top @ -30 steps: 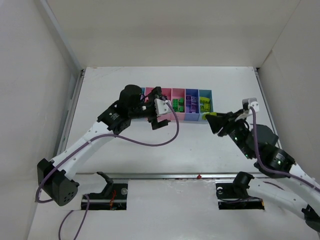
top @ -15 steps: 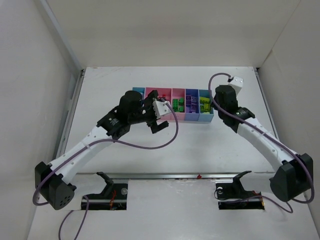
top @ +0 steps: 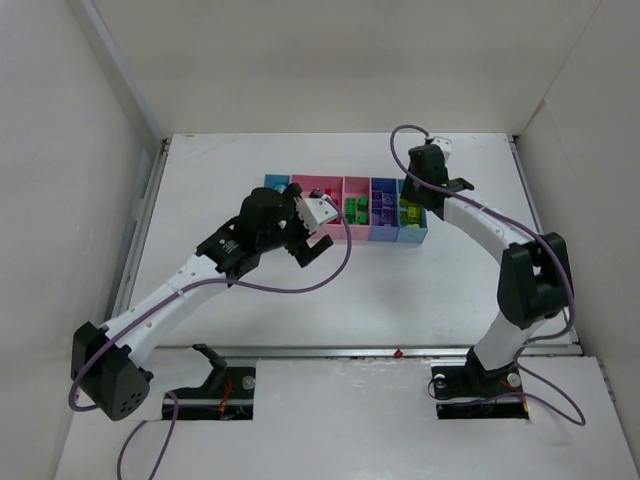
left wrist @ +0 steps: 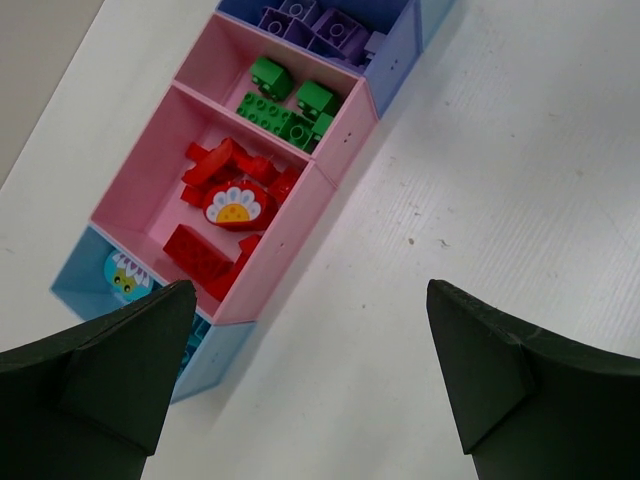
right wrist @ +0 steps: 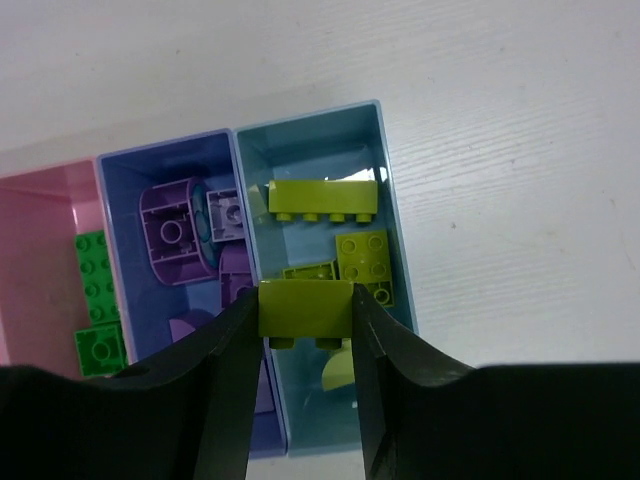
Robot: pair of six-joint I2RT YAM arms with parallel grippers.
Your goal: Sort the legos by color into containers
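Observation:
The containers (top: 345,236) stand in a row at mid-table. In the right wrist view my right gripper (right wrist: 305,315) is shut on a yellow-green brick (right wrist: 305,305), held above the right light blue bin (right wrist: 385,200), which holds several yellow-green bricks (right wrist: 325,197). The purple-blue bin (right wrist: 110,200) beside it holds purple bricks (right wrist: 172,230). In the top view the right gripper (top: 414,196) is over that end bin. My left gripper (top: 313,244) is open and empty, just in front of the wide pink bin. The left wrist view shows it (left wrist: 308,290) over bare table, with red bricks (left wrist: 225,195), green bricks (left wrist: 290,100) and a teal piece (left wrist: 122,275) in their bins.
The table (top: 250,290) is walled in by white panels on the left, back and right. The left arm's purple cable (top: 300,288) loops over the table in front of the bins. The right arm's cable (top: 400,150) arcs behind the bins.
My right arm has come down over the right end bin, carrying the yellow-green brick. My left gripper has drawn back slightly from the bins.

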